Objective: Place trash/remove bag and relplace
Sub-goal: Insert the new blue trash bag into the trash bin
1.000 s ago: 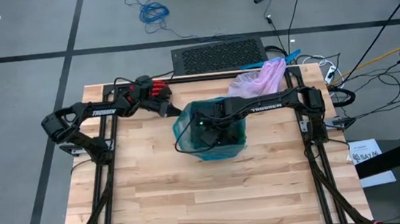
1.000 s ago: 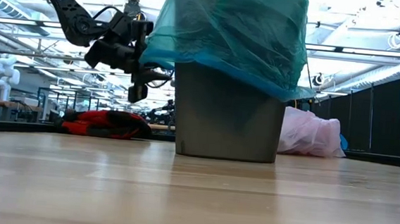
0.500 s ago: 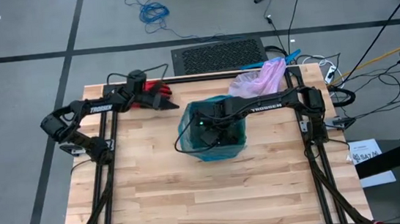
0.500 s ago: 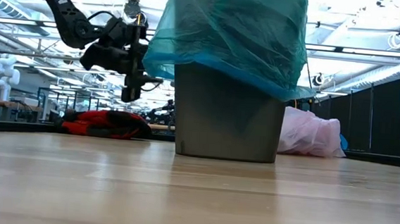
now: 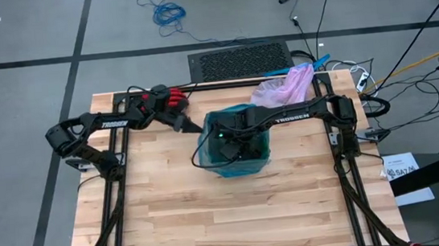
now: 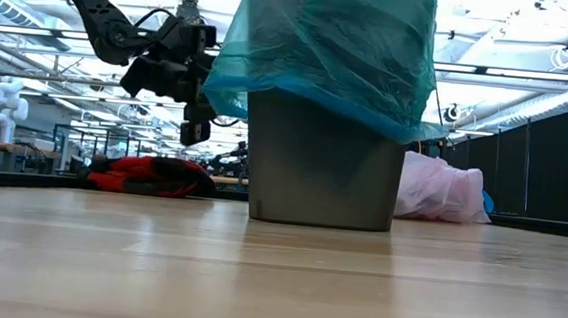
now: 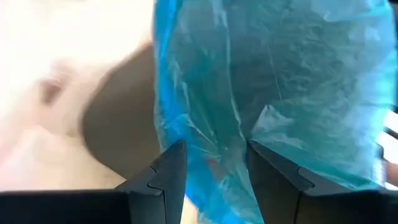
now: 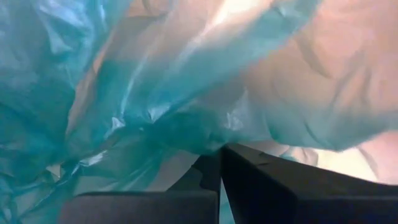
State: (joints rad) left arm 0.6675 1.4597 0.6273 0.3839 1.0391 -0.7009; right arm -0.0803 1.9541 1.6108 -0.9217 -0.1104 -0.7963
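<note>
The left gripper (image 7: 211,171) hangs with fingers spread against the overhanging skirt of the teal-green bag (image 6: 332,47), a fold of film between them. That bag is draped over the grey bin (image 6: 322,162). The right gripper (image 5: 233,142) is down inside the bin, fingers pressed together amid the teal film. The crumpled lilac-pink bag (image 5: 285,87) lies beyond the bin by the table's (image 5: 212,212) far edge; the red glove (image 5: 170,98) lies behind the left gripper. Bare wood lies nearside.
</note>
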